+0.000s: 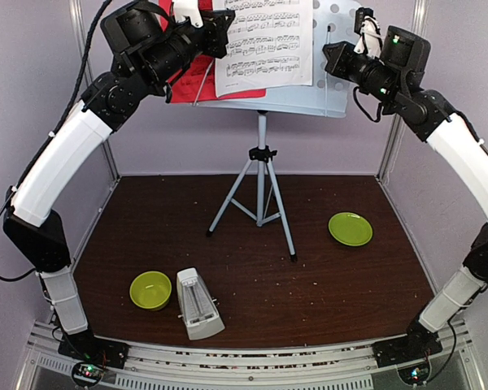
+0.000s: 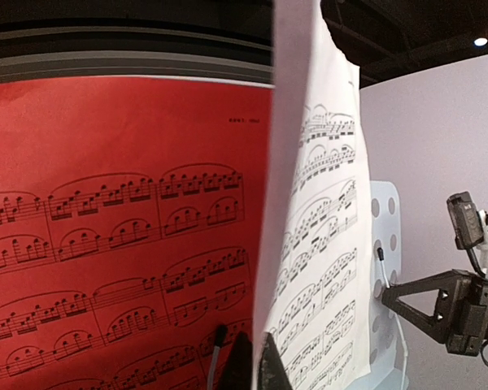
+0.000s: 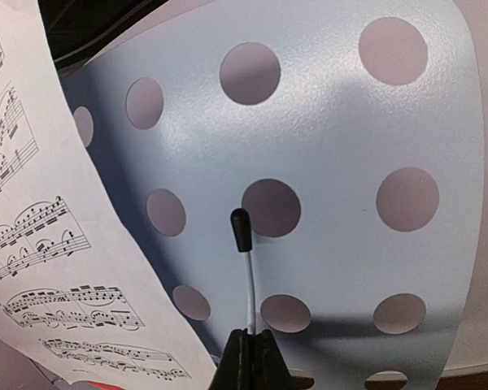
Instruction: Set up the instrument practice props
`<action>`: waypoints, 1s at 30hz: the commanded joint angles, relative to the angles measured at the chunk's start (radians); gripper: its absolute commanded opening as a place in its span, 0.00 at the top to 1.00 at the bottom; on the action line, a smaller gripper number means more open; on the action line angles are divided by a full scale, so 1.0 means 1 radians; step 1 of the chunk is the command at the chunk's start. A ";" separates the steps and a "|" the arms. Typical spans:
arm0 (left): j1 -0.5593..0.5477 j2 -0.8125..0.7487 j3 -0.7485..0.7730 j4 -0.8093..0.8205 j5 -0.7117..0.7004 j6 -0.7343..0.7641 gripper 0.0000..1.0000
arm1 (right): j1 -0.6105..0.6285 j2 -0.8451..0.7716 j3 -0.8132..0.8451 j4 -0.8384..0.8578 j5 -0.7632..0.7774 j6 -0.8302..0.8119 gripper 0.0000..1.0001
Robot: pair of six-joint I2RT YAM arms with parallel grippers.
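The stand [image 1: 335,85] rises from the back middle of the counter [image 1: 252,272]. On it the left sheet [image 1: 197,81] lies partly behind the right sheet [image 1: 264,41]. The left pincer [image 2: 254,370] grips the right sheet's left edge. The right pincer [image 3: 250,345] pinches the wire [image 3: 249,272] in front of the stand's right side. The plate [image 1: 350,229] lies right of the stand, the bowl [image 1: 150,290] front left, and the metronome [image 1: 198,305] just right of the bowl.
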 commanded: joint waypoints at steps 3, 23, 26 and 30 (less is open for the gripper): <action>0.002 0.018 0.011 0.094 -0.010 0.031 1.00 | -0.003 -0.091 -0.180 0.247 -0.070 -0.105 1.00; 0.002 0.121 0.058 0.175 0.120 0.083 1.00 | -0.004 -0.116 -0.269 0.343 -0.116 -0.224 1.00; 0.002 0.133 0.067 0.182 0.147 0.085 1.00 | -0.004 -0.124 -0.280 0.351 -0.122 -0.228 1.00; -0.002 0.127 0.068 0.190 0.118 0.090 1.00 | -0.003 -0.147 -0.320 0.396 -0.079 -0.220 1.00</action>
